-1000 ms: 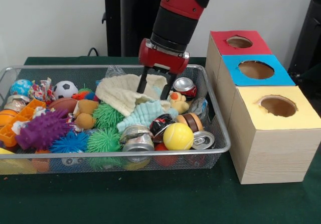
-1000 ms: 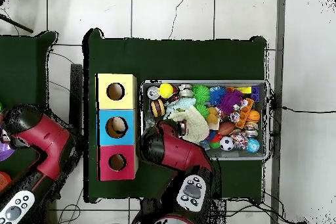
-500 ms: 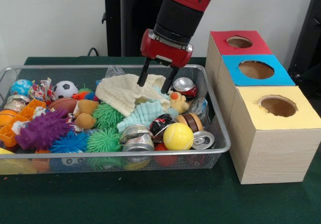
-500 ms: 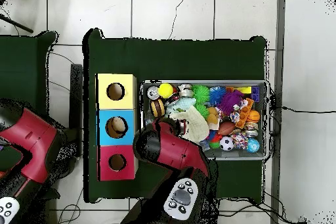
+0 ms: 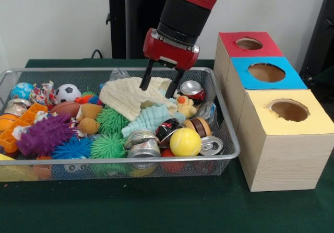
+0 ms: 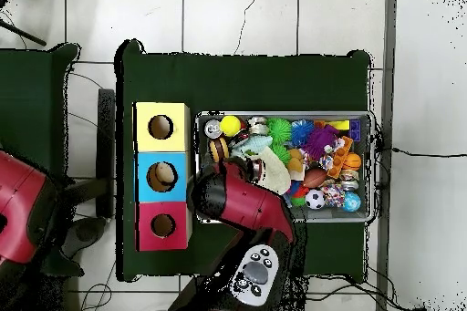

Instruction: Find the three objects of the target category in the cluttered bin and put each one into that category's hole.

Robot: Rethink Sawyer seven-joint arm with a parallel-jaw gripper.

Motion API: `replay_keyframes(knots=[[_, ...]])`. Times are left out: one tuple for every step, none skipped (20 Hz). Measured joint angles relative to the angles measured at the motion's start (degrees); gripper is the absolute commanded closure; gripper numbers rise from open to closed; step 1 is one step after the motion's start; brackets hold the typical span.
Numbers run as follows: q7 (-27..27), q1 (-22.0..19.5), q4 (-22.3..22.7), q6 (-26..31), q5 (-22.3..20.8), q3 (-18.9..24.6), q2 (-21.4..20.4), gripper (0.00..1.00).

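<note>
The wire-mesh bin (image 5: 120,161) is full of toys, cans and cloths; it also shows in the overhead view (image 6: 285,115). My gripper (image 5: 158,85) hangs open and empty just above a cream knitted cloth (image 5: 125,97) at the bin's back middle. One piece of clear wrinkly film (image 5: 118,74) pokes up behind the cloth by the far rim. Another clear piece (image 5: 208,110) lies against the bin's right wall. The blue-topped box's hole (image 5: 266,72) is to the right of the bin, between the two other boxes; in the overhead view (image 6: 161,175) something pale shows inside it.
A red-topped box (image 5: 249,44) stands behind the blue one and a yellow-topped box (image 5: 288,110) in front. Metal cans (image 5: 142,145), a yellow ball (image 5: 185,141), a teal cloth (image 5: 151,117) and spiky toys (image 5: 44,135) crowd the bin.
My gripper has risen out of the cloth and drawn a little to the left, still open with nothing in it. The arm's elbow has swung in the overhead view.
</note>
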Motion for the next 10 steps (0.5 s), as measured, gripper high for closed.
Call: replay_keyframes(knots=[[0.0, 0.0, -0.32, 0.0, 0.34, 0.0, 0.06, 0.0], [0.0, -0.01, -0.51, 0.0, 0.53, 0.0, 0.11, 0.0], [0.0, 0.01, -0.74, 0.0, 0.77, -0.02, 0.17, 0.0], [0.0, 0.06, -1.12, 0.0, 1.07, -0.05, 0.3, 0.0], [0.0, 0.19, -1.72, 0.0, 1.59, -0.1, 0.49, 0.0], [0.0, 0.24, -1.86, 0.0, 1.76, -0.12, 0.55, 0.0], [0.0, 0.29, -2.0, 0.0, 1.92, -0.15, 0.6, 0.0], [0.0, 0.43, -2.27, 0.01, 2.39, -0.17, 0.71, 0.0], [0.0, 0.51, -2.39, 0.01, 2.68, -0.18, 0.77, 0.0], [0.0, 0.66, -2.57, 0.01, 3.23, -0.18, 0.88, 0.0]])
